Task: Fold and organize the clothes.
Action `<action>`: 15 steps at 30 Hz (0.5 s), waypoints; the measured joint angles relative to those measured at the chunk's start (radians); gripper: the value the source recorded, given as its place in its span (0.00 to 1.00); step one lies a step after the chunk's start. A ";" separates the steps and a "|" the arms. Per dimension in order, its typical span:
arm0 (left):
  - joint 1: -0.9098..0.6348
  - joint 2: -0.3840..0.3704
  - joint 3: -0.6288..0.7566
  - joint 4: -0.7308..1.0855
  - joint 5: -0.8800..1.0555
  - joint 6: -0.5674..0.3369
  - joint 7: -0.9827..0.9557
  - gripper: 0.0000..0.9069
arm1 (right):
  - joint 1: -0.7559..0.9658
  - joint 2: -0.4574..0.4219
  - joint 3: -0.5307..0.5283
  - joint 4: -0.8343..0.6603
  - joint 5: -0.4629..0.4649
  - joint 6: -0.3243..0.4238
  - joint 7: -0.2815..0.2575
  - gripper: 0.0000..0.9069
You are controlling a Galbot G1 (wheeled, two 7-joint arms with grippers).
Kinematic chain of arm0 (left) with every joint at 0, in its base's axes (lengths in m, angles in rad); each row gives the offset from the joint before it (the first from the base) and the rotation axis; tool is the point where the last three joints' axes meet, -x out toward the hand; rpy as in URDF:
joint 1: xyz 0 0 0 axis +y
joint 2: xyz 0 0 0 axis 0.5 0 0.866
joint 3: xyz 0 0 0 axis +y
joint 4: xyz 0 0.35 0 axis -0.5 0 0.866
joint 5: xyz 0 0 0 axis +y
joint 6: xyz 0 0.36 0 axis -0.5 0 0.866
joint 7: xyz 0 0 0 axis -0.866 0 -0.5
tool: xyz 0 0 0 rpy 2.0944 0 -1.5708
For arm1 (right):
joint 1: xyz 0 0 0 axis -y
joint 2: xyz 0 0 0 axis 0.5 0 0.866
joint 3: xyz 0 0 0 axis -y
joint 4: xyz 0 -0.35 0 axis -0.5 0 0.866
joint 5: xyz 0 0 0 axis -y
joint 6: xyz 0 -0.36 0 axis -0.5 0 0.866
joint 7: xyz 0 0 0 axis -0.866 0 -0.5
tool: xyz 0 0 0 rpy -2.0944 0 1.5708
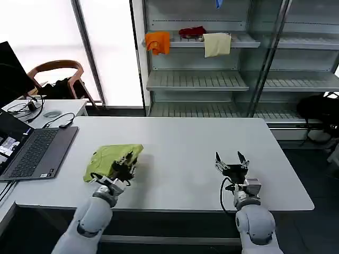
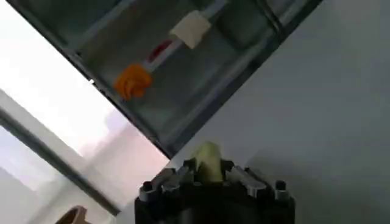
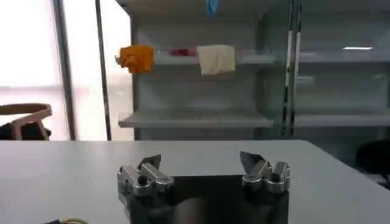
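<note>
The clothes, a lime-green T-shirt, lie bunched into a thick pad on the left part of the white table. My left gripper sits at the pad's near right edge, shut on a fold of the green fabric. My right gripper stands open above the table's right half, fingers pointing up and away, nothing between them. In the right wrist view its gripper shows both fingers wide apart over bare tabletop.
An open laptop with cables lies on the left side table. A shelf rack behind the table holds orange, red and cream cloths. A wooden chair stands at the back left.
</note>
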 measured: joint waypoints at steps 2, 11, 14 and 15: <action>-0.008 -0.016 0.029 0.006 -0.040 0.016 -0.024 1.00 | 0.008 0.003 -0.013 0.012 0.013 -0.025 -0.005 1.00; -0.011 -0.058 0.091 -0.053 -0.251 0.067 -0.110 1.00 | 0.061 0.024 -0.103 0.015 0.123 -0.135 0.016 1.00; 0.000 -0.060 0.082 -0.097 -0.299 0.072 -0.120 1.00 | 0.090 0.037 -0.156 -0.008 0.184 -0.157 0.048 1.00; 0.005 -0.059 0.073 -0.110 -0.313 0.072 -0.122 1.00 | 0.103 0.039 -0.175 -0.018 0.210 -0.162 0.062 1.00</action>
